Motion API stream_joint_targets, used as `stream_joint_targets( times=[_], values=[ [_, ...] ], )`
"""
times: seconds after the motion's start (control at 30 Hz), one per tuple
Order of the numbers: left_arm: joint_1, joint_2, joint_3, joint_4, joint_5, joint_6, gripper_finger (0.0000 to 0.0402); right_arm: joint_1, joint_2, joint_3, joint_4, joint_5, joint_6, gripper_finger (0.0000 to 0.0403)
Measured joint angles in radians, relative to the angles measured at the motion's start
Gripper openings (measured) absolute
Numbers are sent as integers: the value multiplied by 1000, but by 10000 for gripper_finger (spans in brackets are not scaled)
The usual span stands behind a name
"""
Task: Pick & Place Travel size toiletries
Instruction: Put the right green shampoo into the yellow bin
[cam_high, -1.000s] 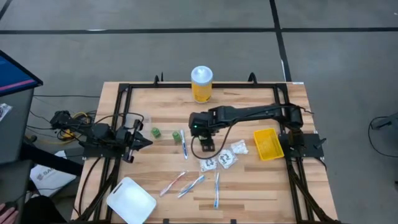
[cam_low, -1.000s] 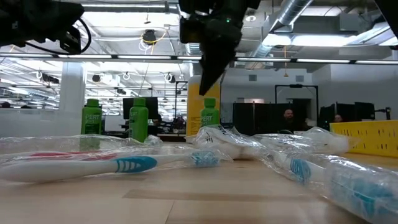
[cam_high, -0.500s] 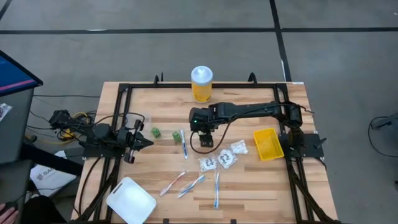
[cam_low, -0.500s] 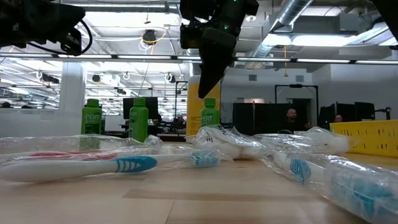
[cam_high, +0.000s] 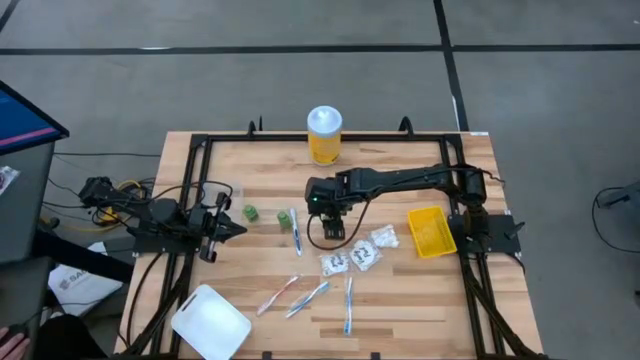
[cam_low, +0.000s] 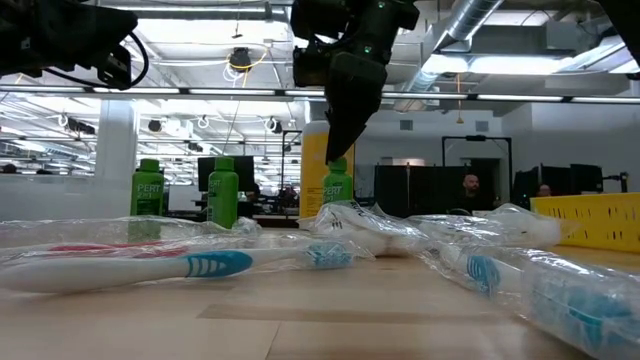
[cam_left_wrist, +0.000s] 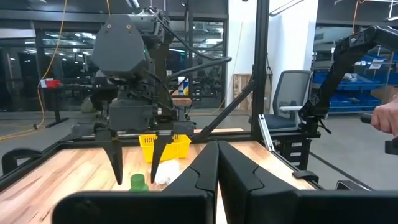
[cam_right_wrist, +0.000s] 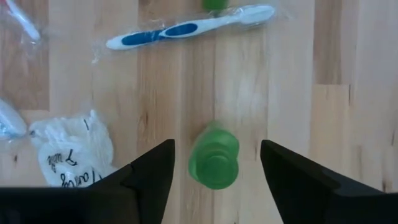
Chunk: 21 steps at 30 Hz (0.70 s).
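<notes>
My right gripper (cam_right_wrist: 214, 180) is open and points down over a small green bottle (cam_right_wrist: 214, 158) that stands upright on the table. Its fingers stand on either side of the bottle without touching it; this also shows in the left wrist view (cam_left_wrist: 138, 181). Two more green bottles (cam_high: 250, 213) (cam_high: 283, 216) stand to its left. Wrapped toothbrushes (cam_high: 296, 230) (cam_high: 278, 295) (cam_high: 348, 305) and white packets (cam_high: 363, 256) lie on the table. My left gripper (cam_high: 228, 228) is shut and empty at the table's left.
A tall yellow jar with a white lid (cam_high: 324, 135) stands at the far edge. A yellow bin (cam_high: 430, 232) sits at the right. A white board (cam_high: 210, 322) lies at the near left corner. A black frame (cam_high: 200, 150) borders the table.
My right gripper has shifted slightly and tipped to point more straight down over the green bottle. Nothing on the table has moved.
</notes>
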Motion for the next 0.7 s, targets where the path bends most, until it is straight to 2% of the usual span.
stream_joint_targets(
  times=[0.4,0.5,0.7],
  values=[
    [0,0,0,6,0,-3,0,3,0,0,-3,-5,-24,151],
    [0,0,0,7,0,-3,0,2,0,0,-7,-7,-24,151],
    [0,0,0,8,0,-3,0,2,0,0,-6,-8,-23,177]
  ],
)
